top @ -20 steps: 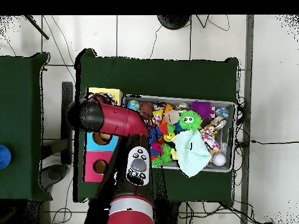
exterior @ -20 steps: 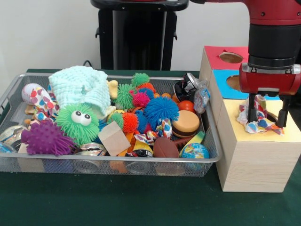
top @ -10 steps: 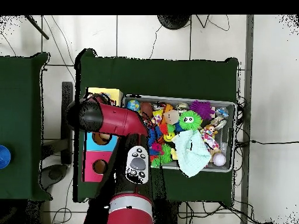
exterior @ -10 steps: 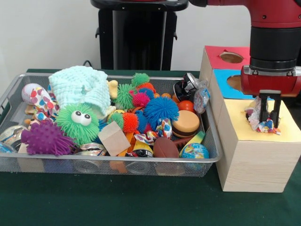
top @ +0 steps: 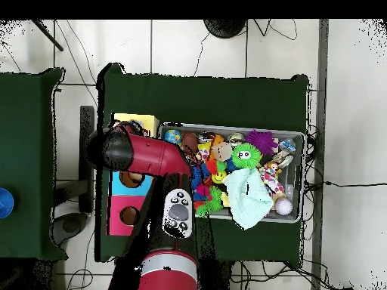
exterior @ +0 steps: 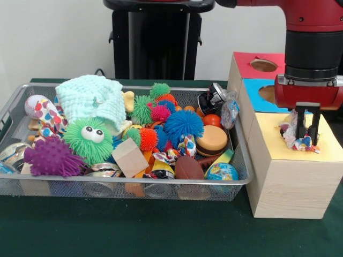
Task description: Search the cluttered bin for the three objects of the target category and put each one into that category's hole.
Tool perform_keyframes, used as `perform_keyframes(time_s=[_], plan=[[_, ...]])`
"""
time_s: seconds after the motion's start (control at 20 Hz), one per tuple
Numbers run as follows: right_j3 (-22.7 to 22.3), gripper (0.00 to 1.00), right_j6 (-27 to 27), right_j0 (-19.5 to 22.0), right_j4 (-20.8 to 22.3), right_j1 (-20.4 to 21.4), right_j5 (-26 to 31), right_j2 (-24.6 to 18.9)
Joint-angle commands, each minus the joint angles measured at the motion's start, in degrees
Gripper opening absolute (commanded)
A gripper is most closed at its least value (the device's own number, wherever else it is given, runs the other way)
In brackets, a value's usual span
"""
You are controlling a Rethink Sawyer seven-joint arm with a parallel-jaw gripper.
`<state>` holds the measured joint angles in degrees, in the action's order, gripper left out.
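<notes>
Red-and-black end effector (exterior: 307, 130) pinched on a crumpled, colourful patterned cloth (exterior: 296, 134) — atop the yellow-topped wooden box (exterior: 289, 182), no legible writing.

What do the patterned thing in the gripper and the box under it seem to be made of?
The patterned thing looks like soft printed cloth: it crumples and folds between the gripper fingers. The box looks like pale unfinished wood, with faint grain on its side and a matte yellow top.
</notes>
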<state>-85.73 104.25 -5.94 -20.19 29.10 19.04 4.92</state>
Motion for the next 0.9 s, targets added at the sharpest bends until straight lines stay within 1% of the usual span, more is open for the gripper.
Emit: perform_keyframes(time_s=[0.05, 0.2, 0.4, 0.55, 0.65, 0.9], plan=[[-4.5, 0.0, 9.07, -0.34, 1.66, -11.1, -0.96, -3.79], [-3.32, 0.0, 7.66, -0.59, 2.92, -12.06, -0.86, -3.03], [-1.25, 0.0, 7.22, -2.24, 3.94, -13.35, 1.54, -0.15], [1.46, 0.0, 8.04, -4.56, 4.15, -15.1, 7.86, 3.66], [1.46, 0.0, 7.4, -4.26, 3.98, -15.33, 9.59, 3.41], [0.26, 0.0, 6.54, -2.86, 2.95, -15.21, 9.54, 1.46]])
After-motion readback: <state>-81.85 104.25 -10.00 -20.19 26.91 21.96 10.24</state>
